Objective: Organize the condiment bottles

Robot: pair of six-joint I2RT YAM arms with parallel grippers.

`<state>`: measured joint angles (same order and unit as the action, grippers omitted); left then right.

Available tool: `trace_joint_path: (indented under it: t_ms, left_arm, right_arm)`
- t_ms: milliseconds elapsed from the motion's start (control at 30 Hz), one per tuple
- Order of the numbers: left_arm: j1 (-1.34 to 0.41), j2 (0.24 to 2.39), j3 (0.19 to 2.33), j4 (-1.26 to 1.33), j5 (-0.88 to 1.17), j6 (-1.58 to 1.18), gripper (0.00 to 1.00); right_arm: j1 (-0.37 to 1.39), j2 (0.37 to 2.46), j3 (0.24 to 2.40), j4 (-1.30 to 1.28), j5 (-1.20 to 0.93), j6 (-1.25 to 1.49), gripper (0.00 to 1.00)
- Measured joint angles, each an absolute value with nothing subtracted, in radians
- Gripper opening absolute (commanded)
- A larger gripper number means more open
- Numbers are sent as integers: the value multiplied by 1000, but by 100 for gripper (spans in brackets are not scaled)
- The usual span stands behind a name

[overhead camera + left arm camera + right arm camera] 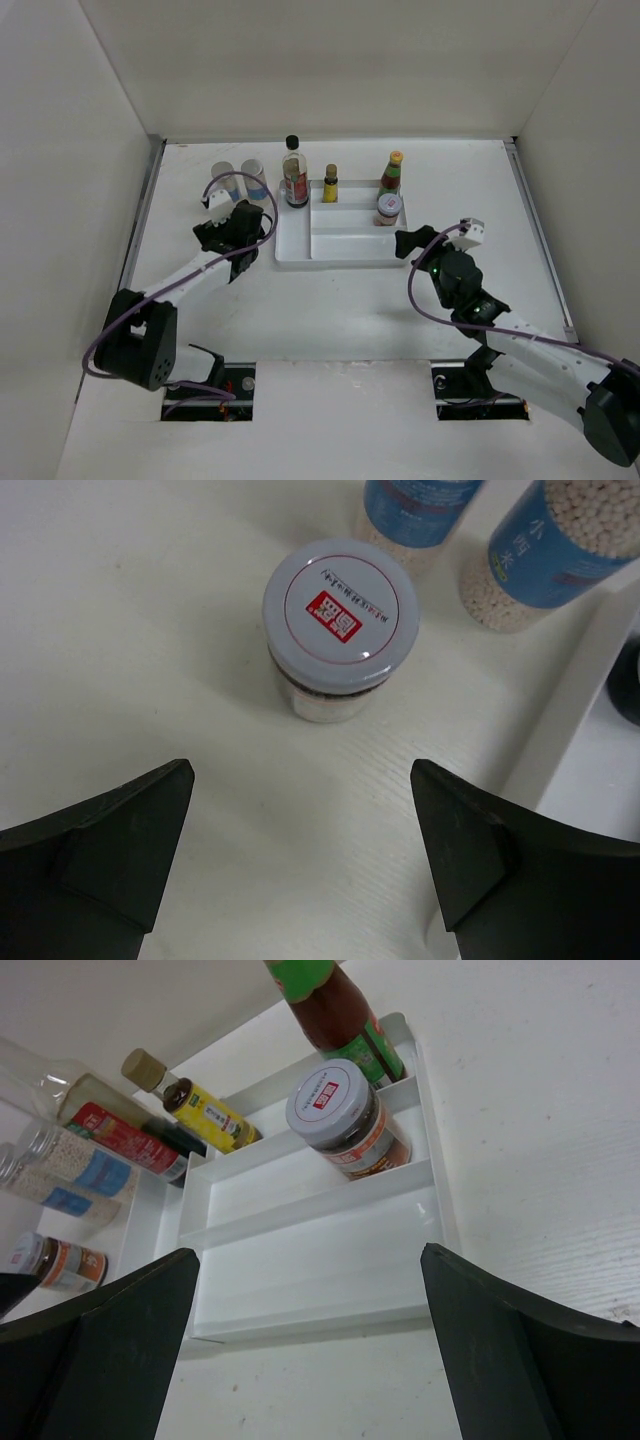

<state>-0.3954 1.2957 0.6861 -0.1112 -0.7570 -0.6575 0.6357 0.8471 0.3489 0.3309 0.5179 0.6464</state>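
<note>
The white divided tray (330,248) holds a tall clear black-capped bottle (294,172), a small yellow bottle (330,184), a red sauce bottle (391,173) with a green neck, and a pale-lidded jar (388,208). Two blue-labelled shakers (254,178) stand left of the tray. A short white-lidded jar (340,620) stands upright on the table just ahead of my open, empty left gripper (300,770). My right gripper (310,1250) is open and empty, just off the tray's near edge (310,1315), facing the jar (340,1120) and the red sauce bottle (340,1010).
The tray's left wall (570,730) runs close to the right of my left gripper (233,228). The front step of the tray (320,1250) holds nothing. White walls enclose the table on three sides. My right gripper (415,246) sits at the tray's near right corner.
</note>
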Motion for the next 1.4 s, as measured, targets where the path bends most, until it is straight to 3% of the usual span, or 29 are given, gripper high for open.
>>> trace_joint_path:
  t_ms: [300,567,667,800,967,1167,1400]
  left_arm:
    - [-320,1523,844,-12,-722,-583,91]
    - [-300,1602,874,23,-736,-554,85]
    - [-292,1610,874,42,-743,-546,75]
    - [-278,1626,874,81,-755,-533,52]
    - [-276,1621,849,128,-760,-519,35]
    - [-324,1469,764,70,-754,-480,31]
    - [-552,1272,862,8,-759,-436,31]
  right_arm:
    - [636,885,348,370,469,652,100]
    - [636,885,347,376,437,655,100]
    - [636,886,346,376,432,656,100]
    - [636,894,345,376,428,656,100]
    - [622,894,345,376,423,656,100]
    - [615,884,343,377,421,657,100]
    - [614,884,343,376,421,663,100]
